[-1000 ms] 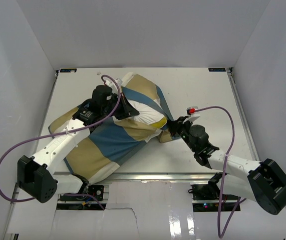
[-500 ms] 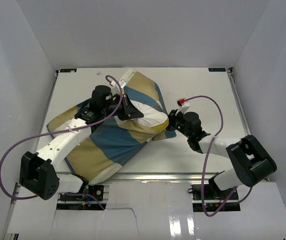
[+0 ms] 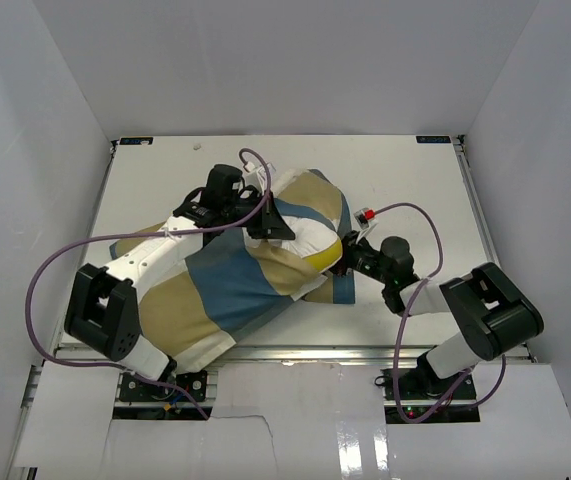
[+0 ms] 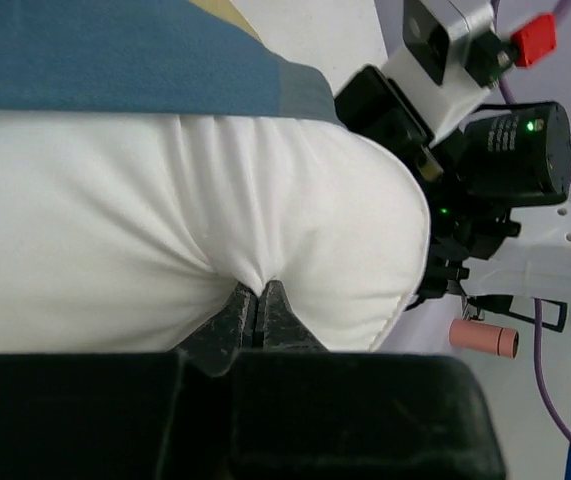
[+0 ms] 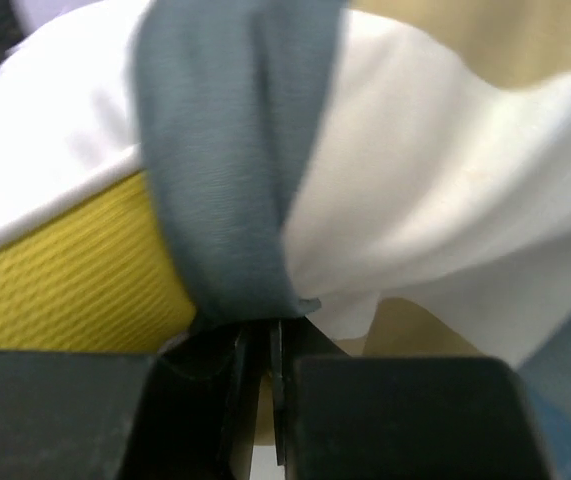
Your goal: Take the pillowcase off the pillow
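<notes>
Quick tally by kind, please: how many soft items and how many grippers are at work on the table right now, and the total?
pillow: 1
pillowcase: 1
grippers: 2, the left gripper with jaws pinched on the pillow, the right gripper with jaws on the pillowcase edge
Total: 4

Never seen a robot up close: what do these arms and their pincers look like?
The left arm and right arm each have white shells between chunky black joints, with a purple cable looping alongside. The left pincer and right pincer are dark and narrow-tipped. A small red block and a green light sit by the right wrist.
</notes>
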You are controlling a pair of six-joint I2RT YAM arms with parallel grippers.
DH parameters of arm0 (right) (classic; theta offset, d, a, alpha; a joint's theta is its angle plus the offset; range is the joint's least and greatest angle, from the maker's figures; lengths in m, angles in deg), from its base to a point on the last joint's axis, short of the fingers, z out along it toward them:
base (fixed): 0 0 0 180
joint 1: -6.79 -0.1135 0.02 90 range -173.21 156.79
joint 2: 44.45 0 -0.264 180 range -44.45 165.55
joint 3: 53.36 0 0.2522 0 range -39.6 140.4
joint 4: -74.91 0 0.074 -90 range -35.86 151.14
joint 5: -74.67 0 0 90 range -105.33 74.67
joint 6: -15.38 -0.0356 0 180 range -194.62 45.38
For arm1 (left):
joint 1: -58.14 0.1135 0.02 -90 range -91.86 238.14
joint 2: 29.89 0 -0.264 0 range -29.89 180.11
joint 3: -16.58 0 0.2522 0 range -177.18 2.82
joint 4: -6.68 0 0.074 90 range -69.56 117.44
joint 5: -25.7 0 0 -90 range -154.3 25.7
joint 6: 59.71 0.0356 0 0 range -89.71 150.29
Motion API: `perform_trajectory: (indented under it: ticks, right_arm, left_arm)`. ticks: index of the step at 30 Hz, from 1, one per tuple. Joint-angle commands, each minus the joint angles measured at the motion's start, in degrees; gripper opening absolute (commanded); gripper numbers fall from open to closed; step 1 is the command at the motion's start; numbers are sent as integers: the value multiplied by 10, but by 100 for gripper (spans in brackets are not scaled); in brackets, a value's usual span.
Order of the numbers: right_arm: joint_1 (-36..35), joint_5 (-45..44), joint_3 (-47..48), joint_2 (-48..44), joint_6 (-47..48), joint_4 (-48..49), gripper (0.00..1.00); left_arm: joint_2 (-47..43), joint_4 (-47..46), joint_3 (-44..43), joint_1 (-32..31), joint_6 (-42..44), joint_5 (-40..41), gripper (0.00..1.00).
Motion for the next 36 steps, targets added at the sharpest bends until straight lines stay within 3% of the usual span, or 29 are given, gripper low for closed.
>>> perform_trajectory:
  ticks: [1, 5, 8, 9, 10, 15, 22, 28, 36]
  right_arm:
    - [-20, 105, -34, -42, -42, 158, 8]
    - [-34, 103, -57, -74, -51, 184, 8]
    - [-45, 88, -53, -104, -45, 159, 8]
    - [-50, 79, -50, -108, -41, 150, 8]
    - [-53, 72, -50, -113, -35, 140, 8]
    - [-61, 56, -50, -120, -16, 115, 8]
    - [-61, 51, -37, -114, -19, 113, 8]
    - [-61, 43, -43, -119, -21, 113, 8]
    - [-62, 39, -56, -113, -24, 124, 8]
  left_arm:
    - [21, -5, -67, -17, 32, -3, 0]
    - [90, 29, -146, -38, 52, 9, 14]
    - [139, 80, -215, -67, 81, 37, 31]
    - [145, 100, -226, -72, 87, 45, 39]
    - [147, 108, -233, -76, 92, 52, 55]
    - [96, 161, -246, -83, 123, 134, 85]
    - [17, 236, -265, -96, 188, 147, 91]
    - [-46, 254, -200, -107, 227, 185, 93]
    - [-9, 271, -189, -123, 262, 211, 96]
